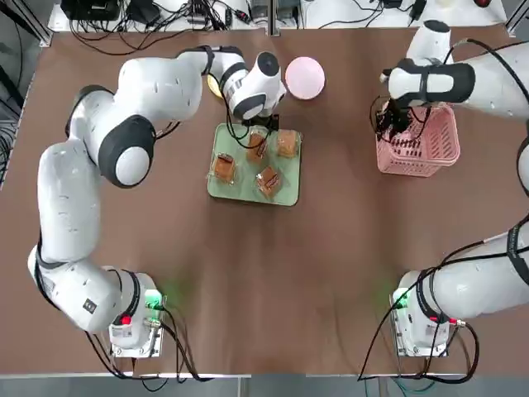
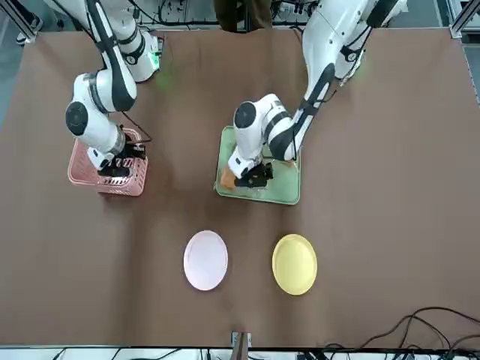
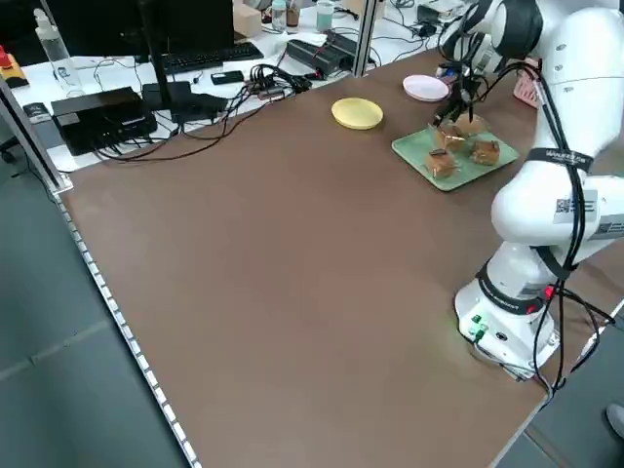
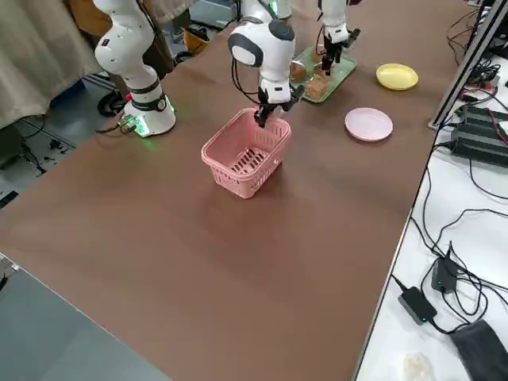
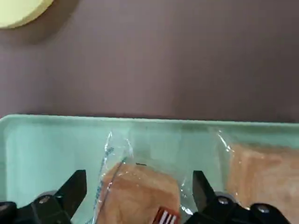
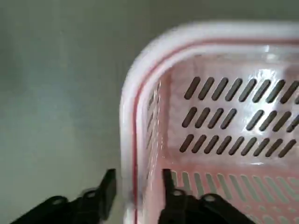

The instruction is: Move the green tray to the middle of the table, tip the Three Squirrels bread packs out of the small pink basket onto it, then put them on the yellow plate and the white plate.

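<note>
The left gripper point(image 5: 140, 193) has its 2 fingers spread wide around 1 of the Three Squirrels bread packs point(image 5: 140, 196), with a gap at each side, low over the green tray point(image 1: 287, 184). The right gripper point(image 6: 139, 193) has its 2 fingers apart, 1 on each side of the wall of the small pink basket point(image 6: 219, 102), 1 of them inside it.

Beneath the left gripper, the tray carries 4 packs, lying apart on the left half of the table point(image 1: 248, 289). The basket stands upright farther right. Beyond the tray, on the far side, sit the yellow plate point(image 2: 295, 264) and, to its right, the white plate point(image 2: 205, 260).
</note>
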Robot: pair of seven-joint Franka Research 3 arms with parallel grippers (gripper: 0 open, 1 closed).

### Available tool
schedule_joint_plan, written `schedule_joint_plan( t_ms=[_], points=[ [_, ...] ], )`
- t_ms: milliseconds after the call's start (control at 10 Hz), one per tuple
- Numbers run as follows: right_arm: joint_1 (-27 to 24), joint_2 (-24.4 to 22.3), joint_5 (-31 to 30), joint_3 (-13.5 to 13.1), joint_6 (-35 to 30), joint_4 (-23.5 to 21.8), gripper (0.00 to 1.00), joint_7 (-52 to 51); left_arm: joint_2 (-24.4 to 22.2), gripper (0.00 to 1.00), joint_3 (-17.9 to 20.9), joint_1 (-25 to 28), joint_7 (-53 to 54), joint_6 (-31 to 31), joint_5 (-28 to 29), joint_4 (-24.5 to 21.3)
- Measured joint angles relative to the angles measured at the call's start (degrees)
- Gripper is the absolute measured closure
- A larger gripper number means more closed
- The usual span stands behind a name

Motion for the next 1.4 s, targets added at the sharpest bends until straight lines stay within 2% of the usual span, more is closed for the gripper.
schedule_joint_plan(
  t_ms=[300, 600, 700, 900, 1000, 1100, 1200, 1400],
  points=[
    [-0.3, -0.6, -0.3, -0.3, -12.3, 11.1, 0.02, 0.1, -0.1, 0.0, -0.1, -1.4, 4.2, -0.3, 0.0, -2.3],
    [-4.0, -1.0, -3.1, -0.7, -21.7, 26.5, 0.01, 0.1, 0.2, 0.0, -0.1, -1.8, 6.7, -0.3, 0.0, -4.0],
    [-6.4, -1.2, -4.0, -0.7, -27.9, 34.3, 0.01, 0.0, 0.2, 0.0, 0.2, -1.7, 7.3, -0.3, 0.0, -4.1],
    [-9.8, -1.7, -4.8, 0.2, -37.7, 43.1, 0.01, -1.3, 0.3, 0.0, 0.8, -0.1, 8.7, -0.4, 0.0, -4.2],
    [-12.4, -2.3, -5.9, 2.2, -41.2, 45.6, 0.01, -1.7, 0.3, 0.0, 0.9, 1.5, 10.1, -0.4, 0.0, -4.2],
    [-15.2, -3.5, -7.2, 5.1, -44.3, 46.4, 0.01, -1.7, 0.3, 0.0, 1.0, 3.3, 11.3, -0.3, 0.0, -4.0],
    [-17.0, -4.4, -7.9, 6.9, -46.3, 46.4, 0.01, -1.7, 0.3, 0.0, 1.3, 5.0, 12.3, -0.3, 0.0, -3.5],
    [-18.0, -5.3, -8.1, 6.8, -47.2, 46.5, 0.02, -1.6, 0.3, 0.0, 1.8, 9.1, 15.9, -0.3, 0.0, -2.8]
  ],
)
